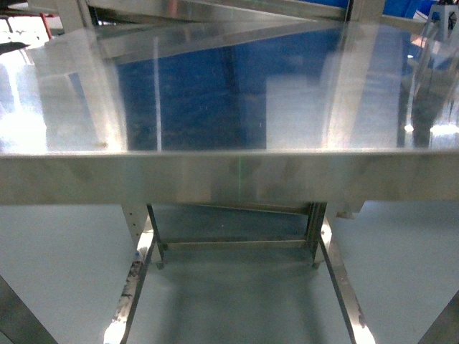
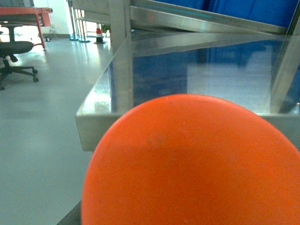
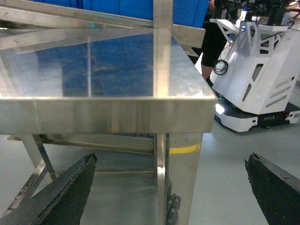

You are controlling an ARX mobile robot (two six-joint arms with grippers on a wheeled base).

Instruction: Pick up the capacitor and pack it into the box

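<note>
No capacitor shows in any view. In the right wrist view my right gripper (image 3: 171,158) is open, its dark fingers (image 3: 65,187) spread wide with nothing between them. It hangs below the level of the steel table top (image 3: 108,61), facing the table's corner leg (image 3: 161,164). A big rounded orange surface (image 2: 192,164) fills the lower left wrist view and hides the left gripper's jaws; only a dark sliver (image 2: 70,216) shows beside it. Neither gripper appears in the head view.
A shiny steel table (image 1: 229,175) stands straight ahead, its front edge across the head view, with steel frame bars behind it. Blue bins (image 3: 136,9) sit beyond. A white wheeled robot (image 3: 255,79) stands at the right and a black office chair (image 2: 16,58) at the far left.
</note>
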